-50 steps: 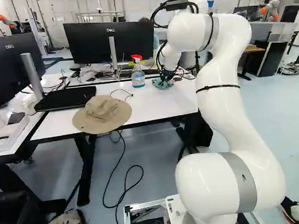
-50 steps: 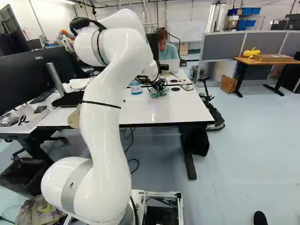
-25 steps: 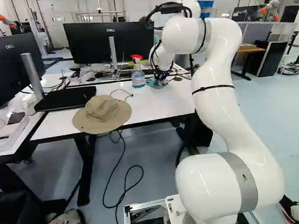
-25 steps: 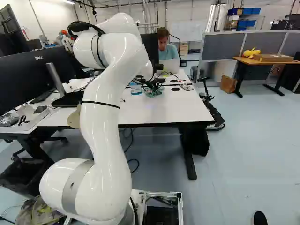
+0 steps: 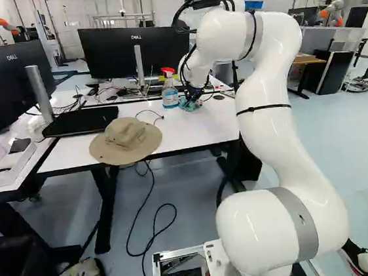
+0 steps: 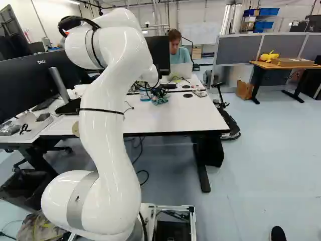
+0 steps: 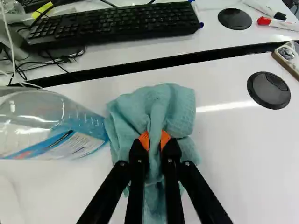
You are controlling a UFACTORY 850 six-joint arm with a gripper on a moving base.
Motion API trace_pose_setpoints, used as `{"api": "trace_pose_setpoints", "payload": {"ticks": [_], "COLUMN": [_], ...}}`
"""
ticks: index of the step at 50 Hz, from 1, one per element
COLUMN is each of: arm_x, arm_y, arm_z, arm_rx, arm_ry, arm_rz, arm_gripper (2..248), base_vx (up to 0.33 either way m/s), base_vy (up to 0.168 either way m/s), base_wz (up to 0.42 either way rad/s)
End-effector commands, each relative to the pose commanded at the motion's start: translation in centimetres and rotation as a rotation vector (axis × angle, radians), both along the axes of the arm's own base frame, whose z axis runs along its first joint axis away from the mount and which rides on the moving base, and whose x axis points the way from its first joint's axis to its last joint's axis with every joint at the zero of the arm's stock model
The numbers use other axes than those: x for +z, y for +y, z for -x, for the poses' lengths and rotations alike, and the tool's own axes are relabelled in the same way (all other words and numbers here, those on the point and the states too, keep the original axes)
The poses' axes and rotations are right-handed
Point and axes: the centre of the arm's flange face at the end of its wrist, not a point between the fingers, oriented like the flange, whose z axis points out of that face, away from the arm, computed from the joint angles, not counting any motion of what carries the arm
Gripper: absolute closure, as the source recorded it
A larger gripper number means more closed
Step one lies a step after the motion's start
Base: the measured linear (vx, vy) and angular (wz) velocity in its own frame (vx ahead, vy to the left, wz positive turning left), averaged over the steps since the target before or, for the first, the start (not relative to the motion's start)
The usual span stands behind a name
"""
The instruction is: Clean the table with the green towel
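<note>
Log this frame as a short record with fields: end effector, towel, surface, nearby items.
end_effector: black two-finger end effector with orange pads, shut on towel
towel: bunched teal-green cloth towel, pinched between the pads, over the table
surface: white tabletop
beside_towel: clear plastic spray bottle with red head, upright
beyond_gap: black keyboard
near_edge: tan fabric brimmed hat
towel_table_contact: likely, not certain

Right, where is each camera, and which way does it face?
Left base view: behind the arm and left, facing ahead; arm right of middle.
Right base view: behind and right, facing ahead; arm left of middle.
Wrist view: on the wrist, along its visible jaws, at the green towel.
Base views share table and spray bottle.
</note>
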Motion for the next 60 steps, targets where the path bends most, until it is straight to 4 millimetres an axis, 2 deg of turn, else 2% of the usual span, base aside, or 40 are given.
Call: {"api": "trace_pose_setpoints", "payload": {"ticks": [15,36,60], "arm_x": [0.3,0.6,0.6], "arm_y": [0.1,-1.9,-6.1], "arm_z": [2.6,5.9,6.2], "arm_rx": [0.001,-0.033,-0.097], "arm_ry": [0.024,0.052,0.051], "arm_rz": [-0.001,-0.003,-0.004], "arm_gripper": [204,204,204], "base_vx": [0.000,0.000,0.000], "base_vy": [0.000,0.000,0.000], "base_wz": [0.000,0.000,0.000]}}
